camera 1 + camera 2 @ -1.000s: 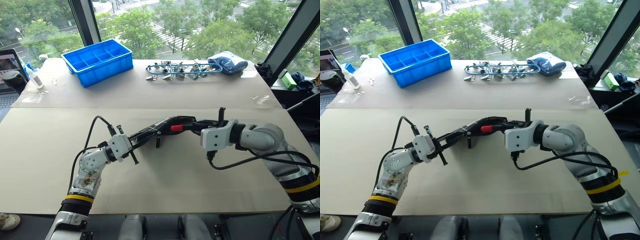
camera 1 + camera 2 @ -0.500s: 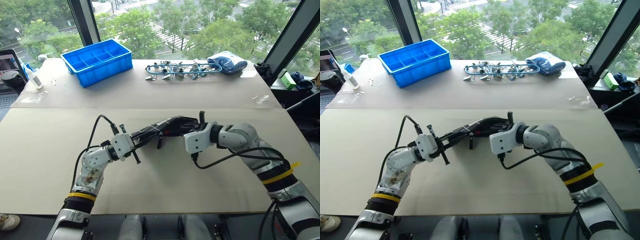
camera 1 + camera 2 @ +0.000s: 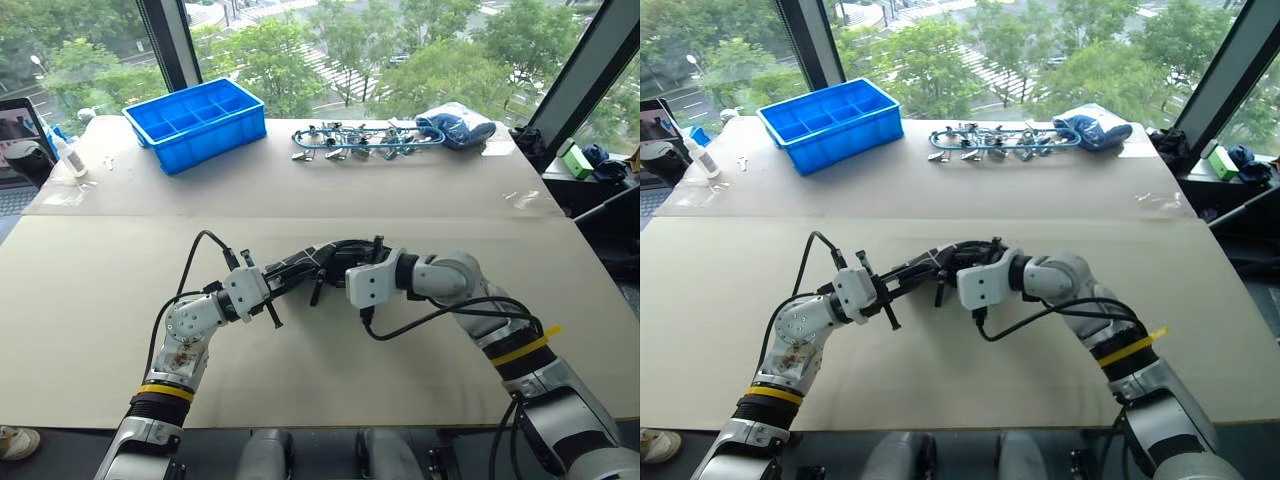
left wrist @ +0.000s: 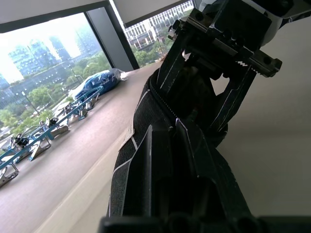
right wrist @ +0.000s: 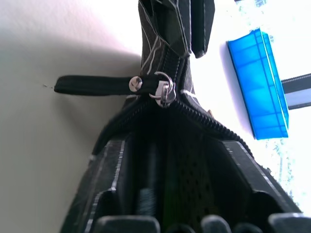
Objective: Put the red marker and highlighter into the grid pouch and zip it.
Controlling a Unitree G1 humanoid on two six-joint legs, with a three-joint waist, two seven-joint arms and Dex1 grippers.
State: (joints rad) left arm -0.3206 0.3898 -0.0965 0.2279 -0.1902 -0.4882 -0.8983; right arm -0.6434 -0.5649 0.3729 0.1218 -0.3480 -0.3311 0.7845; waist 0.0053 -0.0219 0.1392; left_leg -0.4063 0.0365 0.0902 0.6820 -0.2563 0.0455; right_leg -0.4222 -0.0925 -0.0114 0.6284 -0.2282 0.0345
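Left gripper was seen in the head views closed tight on one end of the flat black fabric pouch with white grid lines, which was held lifted just above the pale tabletop at the centre of the scene. Right gripper was seen at the pouch's other end, its fingers buried in the open mouth; how wide they stood could not be made out from there. A blue plastic compartment bin and a row of metal clips were seen well apart, at the far side of the table.

In the left wrist view, the grid pouch was shown pinched between the closed fingers, with the right gripper spread apart over the far opening.

In the right wrist view, the zipper slider with its metal ring and the black pull strap were seen at the closed end of the zip. The opening gaped toward the camera, between parted fingers that gripped nothing definite.

The pouch was judged light, soft and floppy, likely to sag and twist unless held taut at both ends. The strap was judged the best place to take hold for zipping.

Neither the red marker nor the highlighter could be clearly identified. Only dark shapes and a faint greenish streak were visible inside, so the contents could not be confirmed.
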